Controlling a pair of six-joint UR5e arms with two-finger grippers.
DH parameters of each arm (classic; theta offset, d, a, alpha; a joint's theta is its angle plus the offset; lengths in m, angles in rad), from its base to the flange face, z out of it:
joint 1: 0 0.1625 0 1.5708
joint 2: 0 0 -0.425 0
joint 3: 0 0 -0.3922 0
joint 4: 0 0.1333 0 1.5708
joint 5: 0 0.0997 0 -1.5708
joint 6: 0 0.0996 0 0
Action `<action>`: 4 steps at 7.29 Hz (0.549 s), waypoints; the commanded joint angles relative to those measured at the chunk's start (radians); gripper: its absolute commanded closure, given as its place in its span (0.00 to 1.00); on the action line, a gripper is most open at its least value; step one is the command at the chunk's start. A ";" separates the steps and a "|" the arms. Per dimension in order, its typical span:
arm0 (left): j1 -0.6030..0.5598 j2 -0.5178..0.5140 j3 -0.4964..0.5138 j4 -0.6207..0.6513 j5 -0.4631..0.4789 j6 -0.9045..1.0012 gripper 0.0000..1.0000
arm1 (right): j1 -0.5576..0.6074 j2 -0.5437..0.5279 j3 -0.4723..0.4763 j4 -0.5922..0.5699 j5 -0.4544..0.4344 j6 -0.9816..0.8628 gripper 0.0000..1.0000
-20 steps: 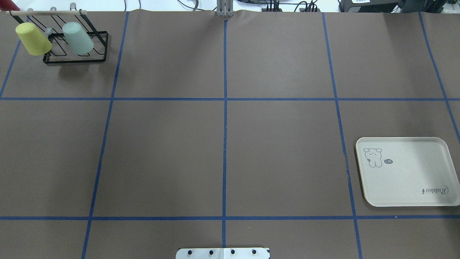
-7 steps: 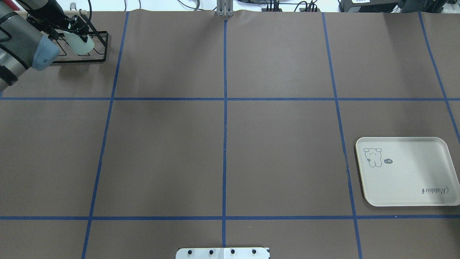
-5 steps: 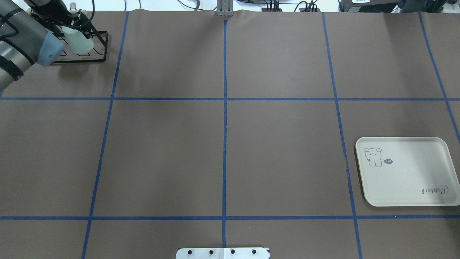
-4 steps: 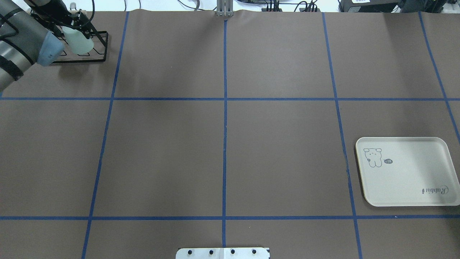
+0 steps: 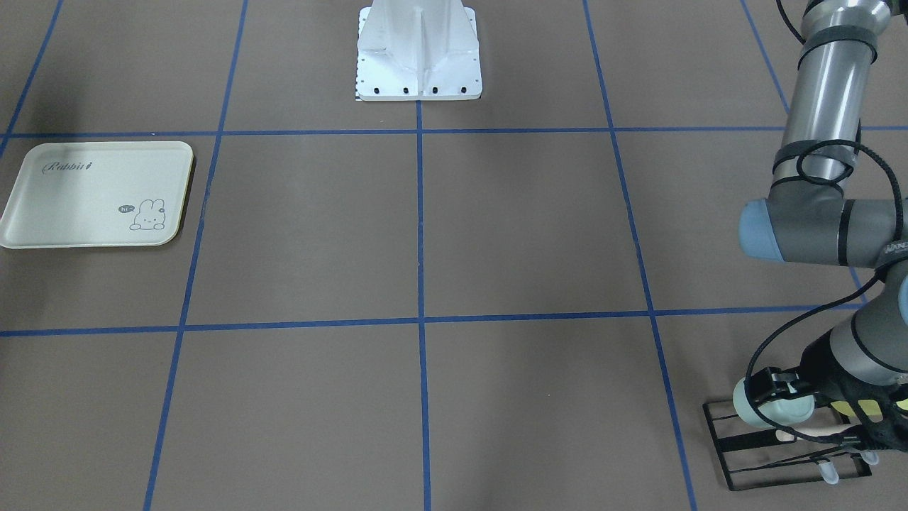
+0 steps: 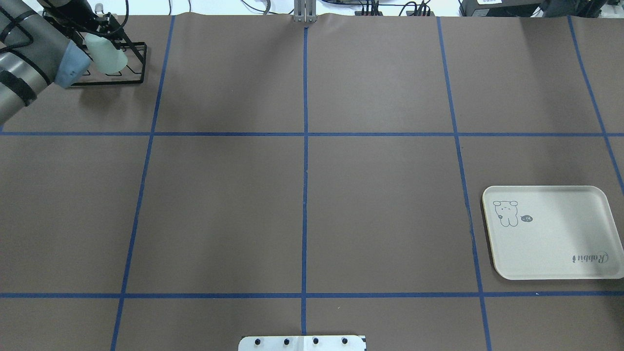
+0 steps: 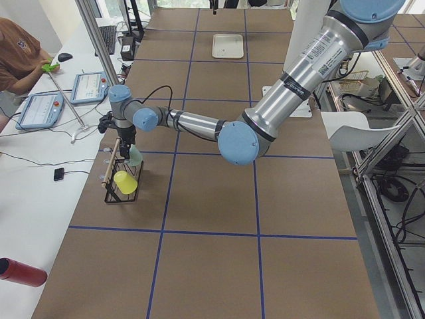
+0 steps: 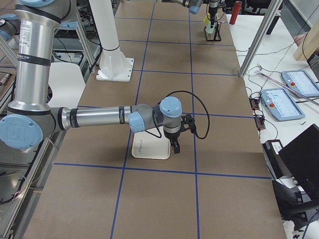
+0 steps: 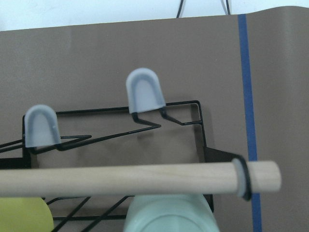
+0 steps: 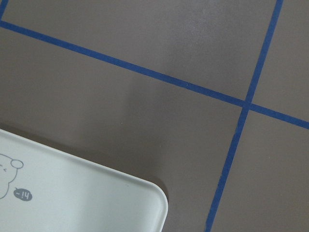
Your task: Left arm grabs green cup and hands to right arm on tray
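Jaws on my left gripper (image 5: 777, 399) sit around the green cup (image 6: 107, 56) on the rack (image 9: 199, 123), though I can't tell if they're clamped. The right gripper (image 8: 175, 146), by the tray (image 6: 551, 253), is empty, but whether it's open or closed I can't read either. Pull crooked now and the cup could snag the wooden rail (image 9: 120, 177), dragging the rack.

green cup (image 6: 106, 56) — mint | tray (image 6: 560, 239) — cream, rabbit print | table (image 6: 219, 204) brown, blue grid

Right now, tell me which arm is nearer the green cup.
Left. The left arm reaches right up to the green cup on the rack at the table's far corner. The right arm hangs beside the tray, at the opposite end.
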 commanded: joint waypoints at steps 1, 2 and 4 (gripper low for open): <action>0.000 0.000 0.001 -0.001 0.001 -0.002 0.15 | 0.000 0.000 0.000 0.000 0.000 0.000 0.00; 0.000 0.000 0.001 -0.002 0.000 -0.005 0.33 | 0.000 0.000 0.000 -0.001 0.000 0.000 0.00; -0.003 0.000 -0.006 0.002 0.000 -0.009 1.00 | -0.002 0.000 0.000 -0.001 0.000 0.002 0.01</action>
